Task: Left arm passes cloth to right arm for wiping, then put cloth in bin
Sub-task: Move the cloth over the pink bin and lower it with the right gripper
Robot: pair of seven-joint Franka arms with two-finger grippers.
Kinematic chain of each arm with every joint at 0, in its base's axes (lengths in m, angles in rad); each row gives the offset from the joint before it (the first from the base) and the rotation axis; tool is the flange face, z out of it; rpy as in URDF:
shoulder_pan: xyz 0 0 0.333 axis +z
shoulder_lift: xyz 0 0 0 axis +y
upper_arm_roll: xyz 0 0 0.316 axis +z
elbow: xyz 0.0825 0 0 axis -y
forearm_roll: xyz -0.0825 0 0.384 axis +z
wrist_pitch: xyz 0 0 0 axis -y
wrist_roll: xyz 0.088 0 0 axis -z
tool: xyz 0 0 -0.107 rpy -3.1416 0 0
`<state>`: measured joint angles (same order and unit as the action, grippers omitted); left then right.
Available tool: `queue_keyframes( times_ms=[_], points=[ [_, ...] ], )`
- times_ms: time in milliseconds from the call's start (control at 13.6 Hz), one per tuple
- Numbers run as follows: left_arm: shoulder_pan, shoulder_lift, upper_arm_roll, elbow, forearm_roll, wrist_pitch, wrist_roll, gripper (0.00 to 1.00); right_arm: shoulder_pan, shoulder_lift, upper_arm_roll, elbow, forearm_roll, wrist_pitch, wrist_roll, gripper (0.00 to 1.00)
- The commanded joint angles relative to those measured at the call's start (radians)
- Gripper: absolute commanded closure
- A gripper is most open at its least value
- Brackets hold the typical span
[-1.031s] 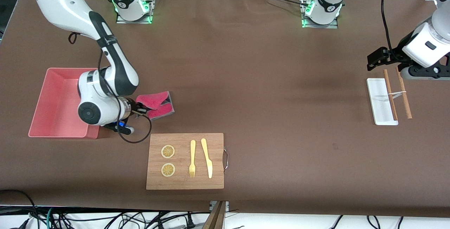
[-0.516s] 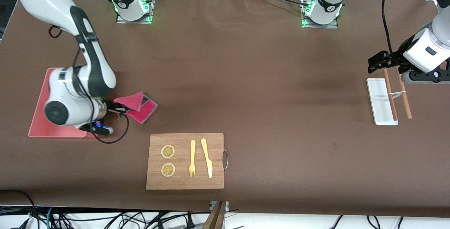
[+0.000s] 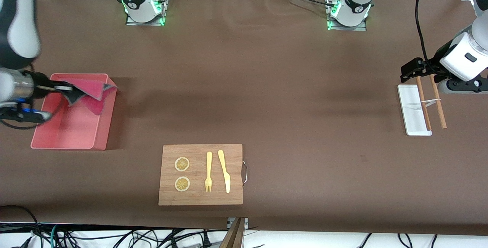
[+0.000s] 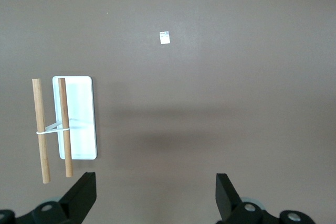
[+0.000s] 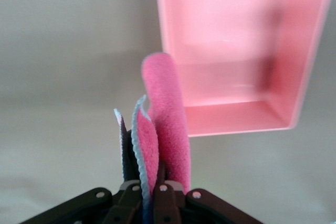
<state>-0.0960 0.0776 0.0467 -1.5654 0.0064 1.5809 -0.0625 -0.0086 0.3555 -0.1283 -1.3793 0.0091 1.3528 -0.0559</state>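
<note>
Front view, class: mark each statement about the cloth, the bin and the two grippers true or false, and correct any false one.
1. The right gripper is shut on the cloth. True.
2. The cloth lies flat on the floor of the bin. False: it hangs from the right gripper over the bin.
3. The left gripper is open and holds nothing. True.
4. The left gripper is over the cutting board. False: it waits over the white tray with the wooden sticks.
5. The cutting board carries a fork and a knife. True.

A wooden cutting board (image 3: 201,174) carries two lemon slices (image 3: 182,164), a fork (image 3: 208,171) and a knife (image 3: 224,170); two wooden sticks (image 3: 431,101) run along one side of a white tray (image 3: 410,108).
</note>
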Motion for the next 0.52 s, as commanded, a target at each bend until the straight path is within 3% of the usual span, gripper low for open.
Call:
queue_keyframes(
  times_ms=[0,147,442],
  points=[
    [0.007,0.017,-0.002,0.035,-0.017,-0.013,0.006,0.0,-0.005,0.017,-0.088,0.025,-0.05,-0.027,-0.187,1.0],
    [0.005,0.017,-0.002,0.036,-0.016,-0.015,0.006,0.0,-0.01,0.043,-0.146,0.013,-0.066,0.0,-0.286,1.0],
    [-0.005,0.017,-0.01,0.036,-0.019,-0.015,0.004,0.0,-0.016,0.091,-0.151,-0.122,-0.061,0.17,-0.285,1.0]
  ],
)
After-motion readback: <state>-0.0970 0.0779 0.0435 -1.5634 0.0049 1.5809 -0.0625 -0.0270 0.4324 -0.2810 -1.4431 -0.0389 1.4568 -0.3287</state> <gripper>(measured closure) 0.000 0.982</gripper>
